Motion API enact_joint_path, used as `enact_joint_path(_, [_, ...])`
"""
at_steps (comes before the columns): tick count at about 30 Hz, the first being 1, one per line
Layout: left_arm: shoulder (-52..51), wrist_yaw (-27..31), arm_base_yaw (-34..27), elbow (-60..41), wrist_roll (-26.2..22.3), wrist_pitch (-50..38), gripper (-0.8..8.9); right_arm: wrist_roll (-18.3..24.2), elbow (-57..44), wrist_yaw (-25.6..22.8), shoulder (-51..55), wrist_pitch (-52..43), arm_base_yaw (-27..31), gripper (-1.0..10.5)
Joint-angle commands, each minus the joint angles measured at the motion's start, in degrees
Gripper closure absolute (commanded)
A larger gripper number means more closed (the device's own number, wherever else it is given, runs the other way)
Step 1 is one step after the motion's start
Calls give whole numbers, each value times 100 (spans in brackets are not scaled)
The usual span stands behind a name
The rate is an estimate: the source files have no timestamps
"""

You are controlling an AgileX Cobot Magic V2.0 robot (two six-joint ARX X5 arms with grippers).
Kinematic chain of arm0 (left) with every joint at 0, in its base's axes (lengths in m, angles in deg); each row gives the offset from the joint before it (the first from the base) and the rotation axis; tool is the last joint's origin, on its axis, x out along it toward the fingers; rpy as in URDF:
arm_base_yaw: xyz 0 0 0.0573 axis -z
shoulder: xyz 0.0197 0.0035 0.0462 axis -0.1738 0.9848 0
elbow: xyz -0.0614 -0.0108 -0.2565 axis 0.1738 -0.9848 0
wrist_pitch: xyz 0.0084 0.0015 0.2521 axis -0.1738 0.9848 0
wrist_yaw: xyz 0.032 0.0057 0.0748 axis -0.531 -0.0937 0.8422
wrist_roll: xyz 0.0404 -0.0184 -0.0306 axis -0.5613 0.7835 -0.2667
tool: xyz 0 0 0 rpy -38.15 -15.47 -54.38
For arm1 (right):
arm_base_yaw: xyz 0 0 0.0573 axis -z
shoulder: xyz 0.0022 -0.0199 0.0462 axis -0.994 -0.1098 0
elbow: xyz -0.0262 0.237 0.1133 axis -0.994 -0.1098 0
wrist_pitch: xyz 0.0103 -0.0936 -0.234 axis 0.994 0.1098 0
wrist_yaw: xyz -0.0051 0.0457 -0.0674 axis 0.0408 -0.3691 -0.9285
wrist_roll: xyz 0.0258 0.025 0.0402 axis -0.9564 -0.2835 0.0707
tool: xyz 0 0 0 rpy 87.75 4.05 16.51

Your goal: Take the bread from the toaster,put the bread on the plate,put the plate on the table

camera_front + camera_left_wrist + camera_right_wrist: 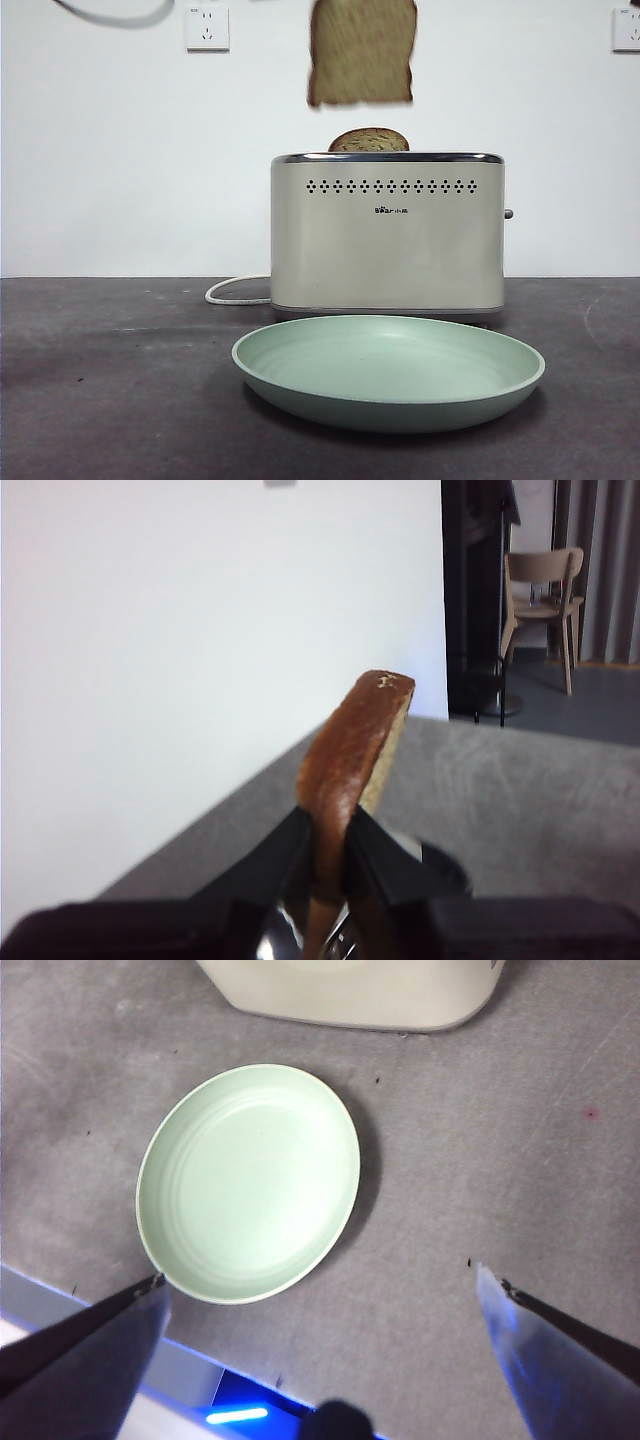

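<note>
A tan slice of bread [361,50] hangs in the air above the cream toaster [388,240], its upper part cut off by the picture's edge. My left gripper [325,825] is shut on that bread [350,750], pinching its upper end, crust edge toward the camera. A second slice [369,141] pokes its domed top out of the toaster slot. The mint-green plate [388,372] rests on the table [100,380] in front of the toaster. High over the plate [248,1182], my right gripper [320,1275] is open and holds nothing.
A white cord [235,292] curls on the table left of the toaster. Wall sockets [207,27] sit on the white wall behind. The table's near edge [120,1355] lies close to the plate. A wooden chair [545,590] stands far off.
</note>
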Motion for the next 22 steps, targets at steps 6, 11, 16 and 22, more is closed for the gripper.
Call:
enact_joint_path(6, [-1482,-48,13,15,229,1458,822,-85,13,17,-905,-433,-13,477])
enact_joint_path(11, [-2127,-57,17,15,310,2605,822,-85,13,326,-1731,-645,-87,477])
enact_joint_path(16, [-2555,-63,24,15,339,3613,822,-81,13,308,-2549,-890,-284,477])
enact_joint_path(22, [-2793,-509,24,15,498,4463,822,-87,13,304,-3292,-1355,-614,479])
